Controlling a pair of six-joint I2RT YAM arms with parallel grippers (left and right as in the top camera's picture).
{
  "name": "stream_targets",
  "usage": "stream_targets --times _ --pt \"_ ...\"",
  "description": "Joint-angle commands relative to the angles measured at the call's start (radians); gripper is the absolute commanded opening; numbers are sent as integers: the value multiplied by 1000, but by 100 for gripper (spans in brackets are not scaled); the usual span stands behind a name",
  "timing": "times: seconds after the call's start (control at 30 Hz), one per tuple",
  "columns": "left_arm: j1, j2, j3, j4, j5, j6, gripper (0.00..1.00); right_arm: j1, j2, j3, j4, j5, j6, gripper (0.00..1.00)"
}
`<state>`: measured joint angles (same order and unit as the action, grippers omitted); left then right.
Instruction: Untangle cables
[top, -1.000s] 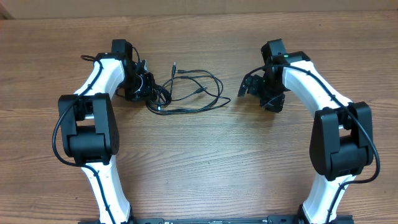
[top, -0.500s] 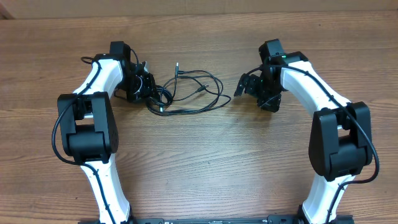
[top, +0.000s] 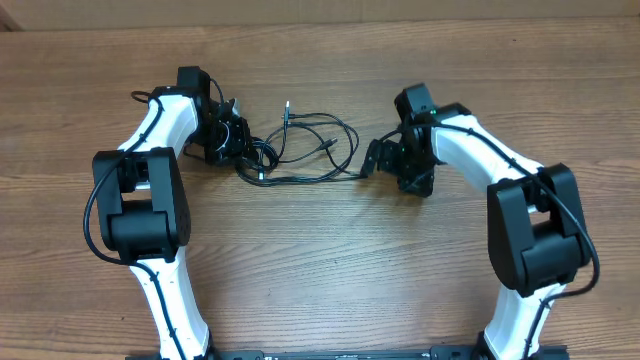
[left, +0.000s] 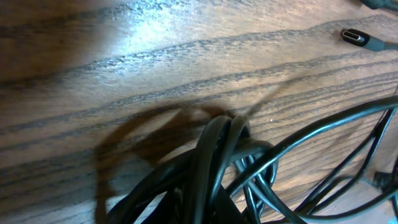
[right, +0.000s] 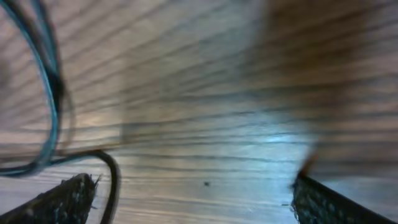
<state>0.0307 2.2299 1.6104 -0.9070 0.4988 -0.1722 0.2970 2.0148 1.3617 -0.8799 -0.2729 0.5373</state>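
Black thin cables (top: 310, 150) are lying on the brown wooden table (top: 320, 260) | left gripper (top: 238, 143) is clamping their knotted left end | right gripper (top: 372, 160) is holding its jaws wide apart beside their right loop

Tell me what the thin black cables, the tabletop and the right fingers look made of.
Thin black cables: glossy flexible sheath, likely rubber or PVC; highlights run along the bends. Brown tabletop: wood grain with a soft glare, solid wood or laminate, cannot tell. Right fingers: dark, matte, fine grid texture, probably rubber or plastic.
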Motion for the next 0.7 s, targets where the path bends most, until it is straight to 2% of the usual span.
stream_targets --times 0.0,0.5,0.67 --pt "2 27 -9 2 19 19 11 -9 -9 -83 40 10 14 100" --pt "3 27 -9 -2 19 19 11 -212 -8 -152 11 77 17 100" --pt "3 27 -9 -1 23 19 12 -275 -8 -139 27 -98 13 100"
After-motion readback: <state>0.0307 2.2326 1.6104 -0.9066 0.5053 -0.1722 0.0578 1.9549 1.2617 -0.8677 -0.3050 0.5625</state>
